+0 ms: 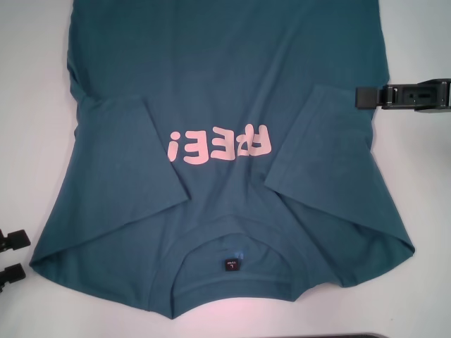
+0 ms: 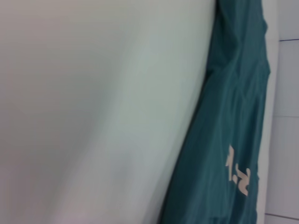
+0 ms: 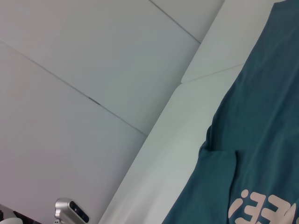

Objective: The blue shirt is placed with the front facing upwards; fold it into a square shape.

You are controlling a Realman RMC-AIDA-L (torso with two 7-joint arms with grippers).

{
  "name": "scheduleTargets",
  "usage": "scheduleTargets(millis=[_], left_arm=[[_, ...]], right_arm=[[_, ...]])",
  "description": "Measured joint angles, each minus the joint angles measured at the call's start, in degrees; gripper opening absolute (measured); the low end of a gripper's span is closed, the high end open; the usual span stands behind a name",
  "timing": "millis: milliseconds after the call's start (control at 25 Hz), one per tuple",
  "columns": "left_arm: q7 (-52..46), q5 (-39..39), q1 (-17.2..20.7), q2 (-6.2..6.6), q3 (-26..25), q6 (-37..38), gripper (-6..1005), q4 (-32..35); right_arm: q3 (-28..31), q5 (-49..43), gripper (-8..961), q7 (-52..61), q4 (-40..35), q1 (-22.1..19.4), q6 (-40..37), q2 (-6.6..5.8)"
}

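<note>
While the blue shirt (image 1: 225, 141) lies flat, both grippers flank it, the left one's jaws open, the right one's unreadable.

The blue shirt (image 3: 261, 135) lies flat on the white bench (image 3: 187, 135), one short sleeve (image 3: 215, 182) folded in over the body, touching it. Pink block lettering (image 3: 264, 212) shows beside the sleeve. Pale floor tiles (image 3: 84, 70) stretch beyond the bench edge.

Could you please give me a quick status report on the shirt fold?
Left gripper open, off shirt. Right gripper beside it. Blue shirt front up, both sleeves folded in. Nothing in the way.
</note>
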Motion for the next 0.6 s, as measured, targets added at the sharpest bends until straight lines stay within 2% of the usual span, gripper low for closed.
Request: scheduleTargets(millis=[600], left_arm=[[-1.33,0.71,-1.0,-0.51,0.1,-1.58,771,-0.6]], right_arm=[[1.01,0.04,743,0.41,0.02,-0.09,0.01,0.0]])
